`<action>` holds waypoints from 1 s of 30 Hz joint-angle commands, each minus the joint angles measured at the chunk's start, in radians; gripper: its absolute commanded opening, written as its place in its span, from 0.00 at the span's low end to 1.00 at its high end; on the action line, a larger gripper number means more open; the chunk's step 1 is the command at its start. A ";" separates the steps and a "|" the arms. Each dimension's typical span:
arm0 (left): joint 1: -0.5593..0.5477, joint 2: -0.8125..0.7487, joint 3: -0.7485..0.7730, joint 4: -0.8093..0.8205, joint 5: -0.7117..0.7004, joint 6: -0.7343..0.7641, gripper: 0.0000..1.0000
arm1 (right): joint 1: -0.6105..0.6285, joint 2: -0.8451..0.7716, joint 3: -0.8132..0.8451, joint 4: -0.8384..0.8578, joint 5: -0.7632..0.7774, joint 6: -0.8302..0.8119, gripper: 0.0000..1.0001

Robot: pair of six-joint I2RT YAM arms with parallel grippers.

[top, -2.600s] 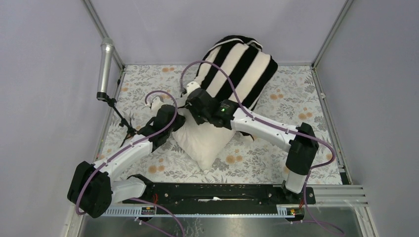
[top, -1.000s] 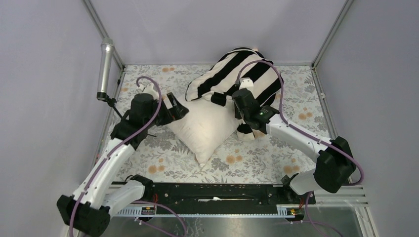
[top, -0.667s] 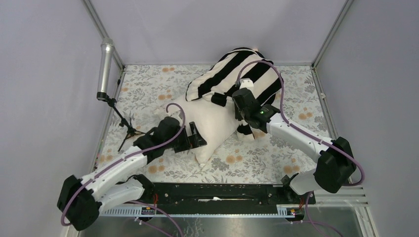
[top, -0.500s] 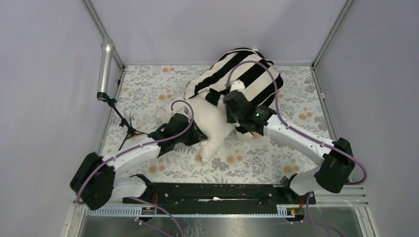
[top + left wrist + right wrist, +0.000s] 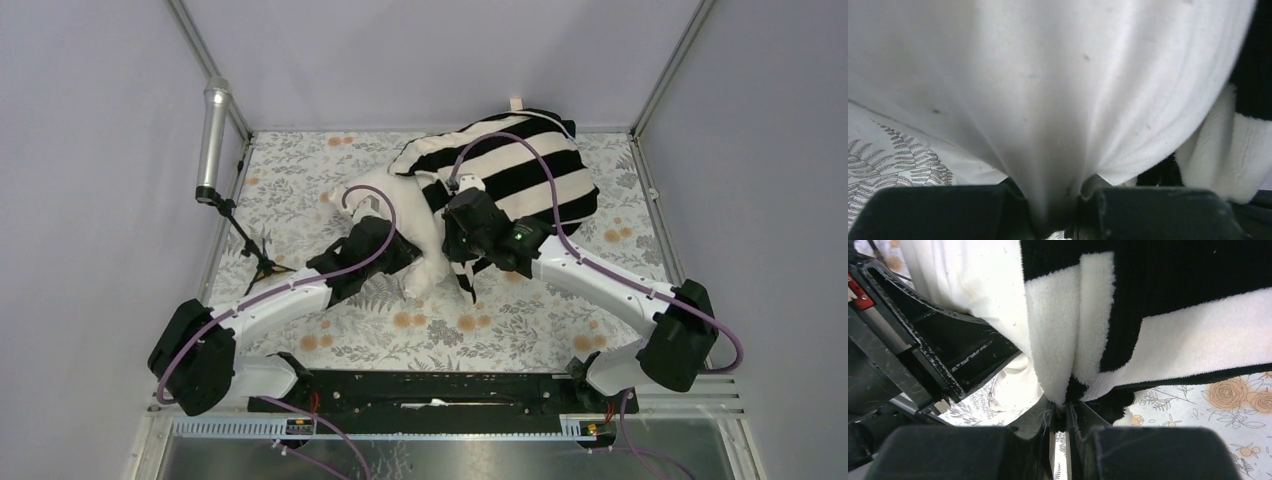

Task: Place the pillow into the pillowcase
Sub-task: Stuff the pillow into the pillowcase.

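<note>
Top external view: our left gripper (image 5: 1058,220), wide open a second ago, now clamps the bare near end of the pillow (image 5: 385,192), which lies between the arms with its far end in the pillowcase (image 5: 520,165), whose edge the right gripper (image 5: 1060,415) pinches, so we reckon shoving it deeper comes next.

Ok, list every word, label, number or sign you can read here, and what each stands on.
None can be read in any view.
Small tag at the far edge of the pillowcase: too small to tell if it bears print.
The pillow and the floral table covering: no lettering.

No legible text, label, brand, number or sign on anything visible.
</note>
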 commanded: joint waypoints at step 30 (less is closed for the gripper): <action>0.107 -0.102 0.238 -0.086 0.108 -0.001 0.00 | 0.172 0.494 1.570 -0.545 -0.017 -0.135 0.00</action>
